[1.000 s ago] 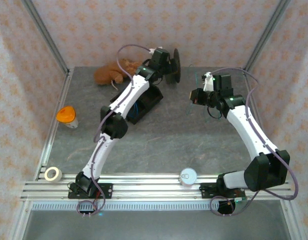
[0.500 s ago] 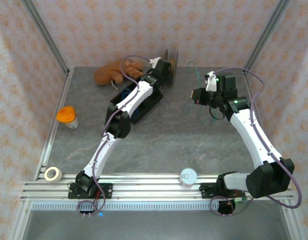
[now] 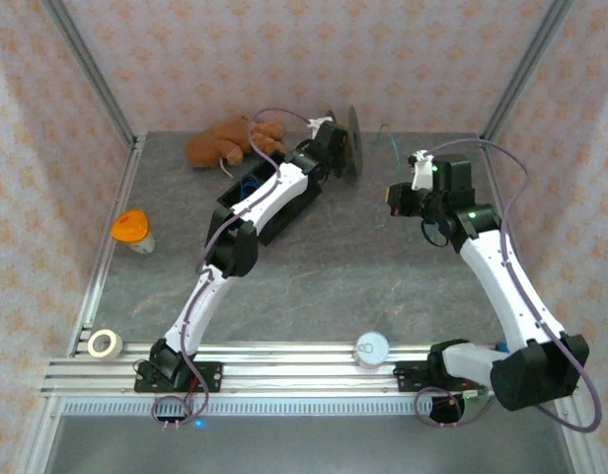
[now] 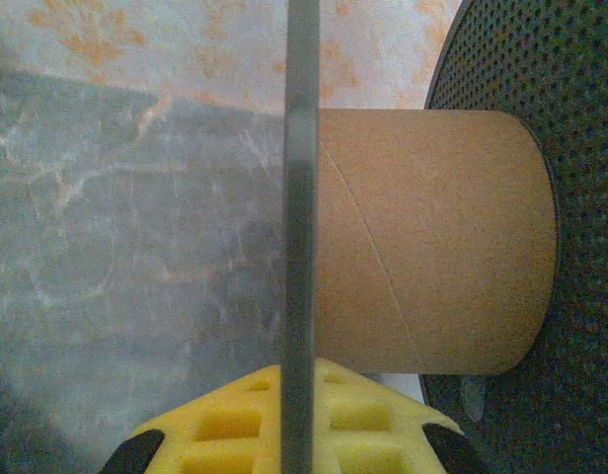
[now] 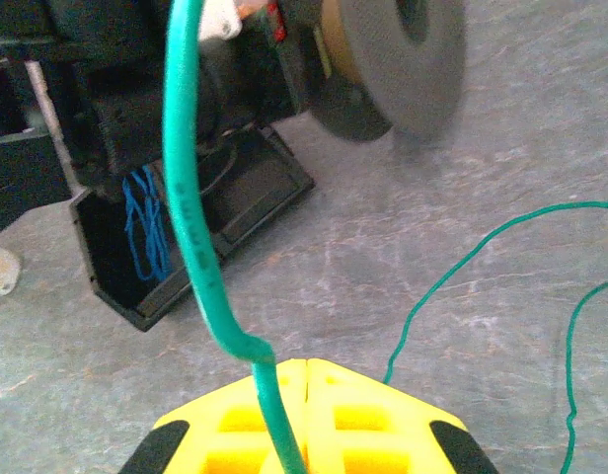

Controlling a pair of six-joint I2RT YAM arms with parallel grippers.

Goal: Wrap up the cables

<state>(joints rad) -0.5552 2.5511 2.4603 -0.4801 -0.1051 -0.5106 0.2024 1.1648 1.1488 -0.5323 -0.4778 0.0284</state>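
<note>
The left arm [image 3: 265,195] and right arm [image 3: 501,276] are glossy white links joined by black motor housings [image 3: 232,247], trailed by looping purple-grey cables [image 3: 280,111], while the left gripper [image 4: 300,415] and right gripper [image 5: 306,415] wear yellow pads [image 5: 353,420] moulded with square pockets.

This is a robot-lab test cell rather than a lived-in room: two robot arms, left arm [image 3: 247,209] and right arm [image 3: 501,267], are bolted to aluminium rails [image 3: 304,370] at the near edge of a grey marbled tabletop [image 3: 334,286]. Bare metal frame posts [image 3: 87,69] carry patterned wall panels [image 3: 284,59] that box the table in. Unrelated props sit about: a brown plush toy [image 3: 220,143], an orange-lidded jar [image 3: 132,229], a roll of tape [image 3: 105,344] and a small can [image 3: 371,349].
</note>
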